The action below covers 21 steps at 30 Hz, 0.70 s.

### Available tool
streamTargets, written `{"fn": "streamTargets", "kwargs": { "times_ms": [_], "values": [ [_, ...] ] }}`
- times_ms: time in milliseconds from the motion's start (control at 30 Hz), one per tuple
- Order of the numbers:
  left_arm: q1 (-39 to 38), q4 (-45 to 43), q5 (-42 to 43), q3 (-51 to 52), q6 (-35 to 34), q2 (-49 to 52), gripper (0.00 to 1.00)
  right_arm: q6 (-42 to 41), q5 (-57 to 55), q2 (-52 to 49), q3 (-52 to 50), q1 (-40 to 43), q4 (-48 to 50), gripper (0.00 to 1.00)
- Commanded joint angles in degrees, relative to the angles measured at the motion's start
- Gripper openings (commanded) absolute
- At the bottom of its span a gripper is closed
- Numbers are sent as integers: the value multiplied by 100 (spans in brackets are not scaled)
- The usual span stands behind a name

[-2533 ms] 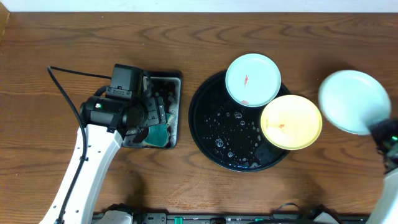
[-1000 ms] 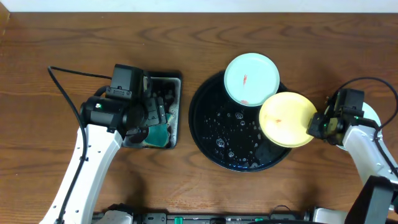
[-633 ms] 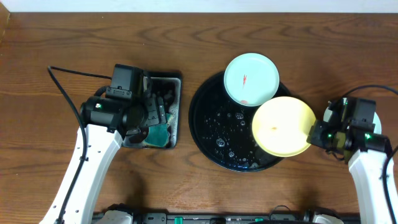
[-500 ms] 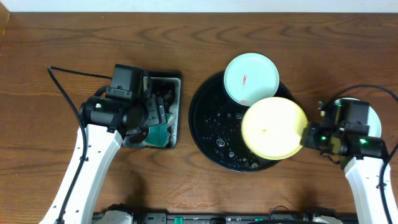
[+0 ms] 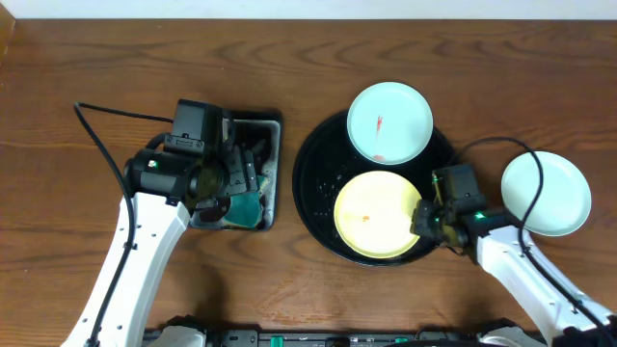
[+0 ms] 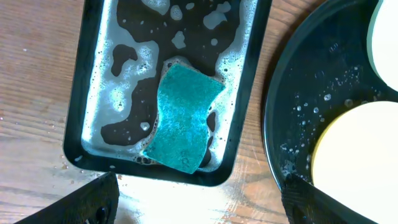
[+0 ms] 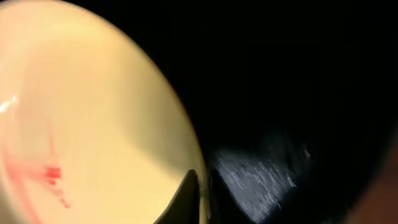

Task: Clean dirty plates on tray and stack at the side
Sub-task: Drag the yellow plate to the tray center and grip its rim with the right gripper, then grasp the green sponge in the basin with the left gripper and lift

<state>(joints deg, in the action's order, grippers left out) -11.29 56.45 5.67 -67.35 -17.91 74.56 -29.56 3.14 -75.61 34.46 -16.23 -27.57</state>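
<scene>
My right gripper (image 5: pixel 422 220) pinching the rim of the yellow plate (image 5: pixel 374 214) (red smear on it) over the black tray (image 5: pixel 310 169), left gripper (image 6: pixel 199 202) spread wide above the sponge (image 6: pixel 185 118) left of the black tray

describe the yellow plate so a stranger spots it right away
Start at the round black tray on the table. The yellow plate is the one of its two plates nearer the robot, rim held by the right end effector. Only it is pale yellow; the plate beside it and the off-tray plate are mint-blue.
</scene>
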Motion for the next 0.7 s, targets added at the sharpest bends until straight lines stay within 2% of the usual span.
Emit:
{"fn": "streamTargets", "kwargs": {
  "times_ms": [0,67,167,400,533,667],
  "values": [
    [24,7,-11,-31,52,2,84,828,-321,125,439,-173,26,23],
    [24,7,-11,-31,52,2,84,1252,-120,188,807,-170,-245,33],
    [24,7,-9,-31,48,2,84,1615,28,262,1390,-160,-774,36],
    [24,-81,-11,-31,-101,48,84,1705,245,417,2352,-153,-1661,36],
    [24,-179,-31,98,-101,356,84,1764,511,492,2378,-155,-1851,37],
    [24,-752,-31,560,-101,831,84,1766,507,485,2378,-155,-2074,38]
  ]
}}
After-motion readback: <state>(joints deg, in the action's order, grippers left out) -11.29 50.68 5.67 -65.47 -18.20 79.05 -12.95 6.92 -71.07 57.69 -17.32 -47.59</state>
